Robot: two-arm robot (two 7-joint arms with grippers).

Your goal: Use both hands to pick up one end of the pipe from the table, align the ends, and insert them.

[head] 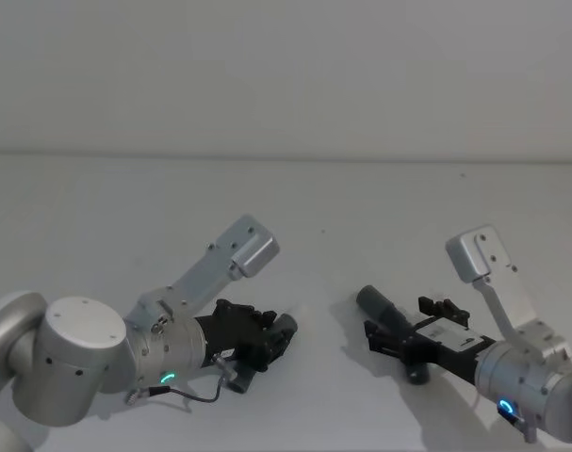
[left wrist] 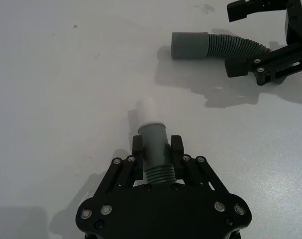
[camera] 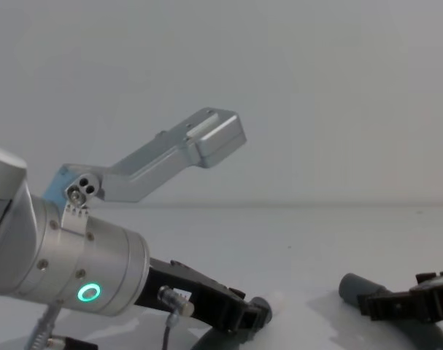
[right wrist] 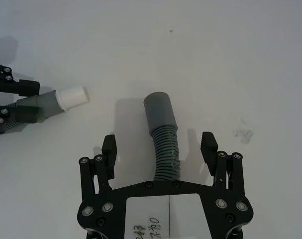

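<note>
Our left claw [left wrist: 156, 145] clamps the dark grey ribbed spigot-ended hose [left wrist: 154, 137]; our right claw [right wrist: 158, 143] gapes astride the grey-cuffed hose [right wrist: 159, 112], lengthwise.

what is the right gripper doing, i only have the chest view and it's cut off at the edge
Observer: In the right wrist view the right gripper is open. Its fingers sit either side of the ribbed pipe section, with a gap on both sides.
Operator: ok and does the left one have its piece
Observer: Yes. In the left wrist view the left gripper is shut on the grey cuff of the other section, and the whitish spigot sticks out past its fingertips.
</note>
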